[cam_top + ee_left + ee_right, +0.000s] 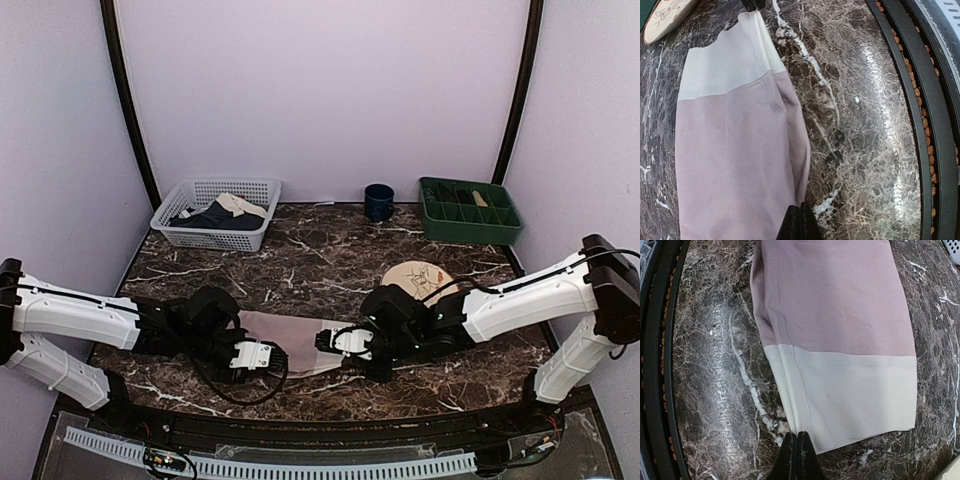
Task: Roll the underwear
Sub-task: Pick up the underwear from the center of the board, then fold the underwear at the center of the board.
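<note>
The underwear (296,343) lies flat on the marble table between my two grippers: dusty-pink fabric with a wide cream waistband. In the left wrist view the pink part (735,160) is near and the waistband (725,62) far. My left gripper (800,222) is shut on the pink end's front edge, by a lengthwise fold. In the right wrist view the waistband (850,395) is near. My right gripper (797,452) is shut on its front corner. In the top view the left gripper (276,357) and right gripper (324,341) face each other across the cloth.
A round plate (415,277) lies just behind my right arm and shows in the left wrist view (662,17). A white basket (215,212) with dark and beige cloths, a blue mug (378,202) and a green tray (468,210) stand at the back. The black front rail (925,110) runs close by.
</note>
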Robot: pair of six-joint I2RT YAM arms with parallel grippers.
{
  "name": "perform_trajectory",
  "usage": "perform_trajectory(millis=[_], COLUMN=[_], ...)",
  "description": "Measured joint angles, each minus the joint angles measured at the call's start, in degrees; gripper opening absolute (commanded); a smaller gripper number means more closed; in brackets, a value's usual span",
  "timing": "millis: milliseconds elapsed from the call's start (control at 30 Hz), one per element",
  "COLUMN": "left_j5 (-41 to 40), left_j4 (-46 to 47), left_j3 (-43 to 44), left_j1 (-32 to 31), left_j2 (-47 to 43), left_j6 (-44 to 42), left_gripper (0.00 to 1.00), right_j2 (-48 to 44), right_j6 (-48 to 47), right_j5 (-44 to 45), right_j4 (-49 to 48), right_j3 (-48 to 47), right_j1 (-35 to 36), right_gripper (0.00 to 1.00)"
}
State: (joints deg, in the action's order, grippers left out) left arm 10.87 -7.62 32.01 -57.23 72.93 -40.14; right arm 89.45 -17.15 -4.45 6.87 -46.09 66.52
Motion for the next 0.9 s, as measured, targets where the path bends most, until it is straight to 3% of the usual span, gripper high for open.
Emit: perform_trajectory(millis=[367,900], left_j5=[2.36,4.15], left_j4=[0.68,1.79], left_j3=[5.73,17.70], left_j1=[8.66,14.93], left_j2=[1.38,16.52], left_j6=[0.83,-3.65], left_gripper=[0.00,0.00], right_j2=[-0.96,3.93], right_j6=[1.20,1.40], right_j5=[-1.11,-1.95], right_j4=[-0.28,0.50], right_j3=[0.57,-5.18], right_j1=[-5.33,-11.87], right_gripper=[0.00,0.00])
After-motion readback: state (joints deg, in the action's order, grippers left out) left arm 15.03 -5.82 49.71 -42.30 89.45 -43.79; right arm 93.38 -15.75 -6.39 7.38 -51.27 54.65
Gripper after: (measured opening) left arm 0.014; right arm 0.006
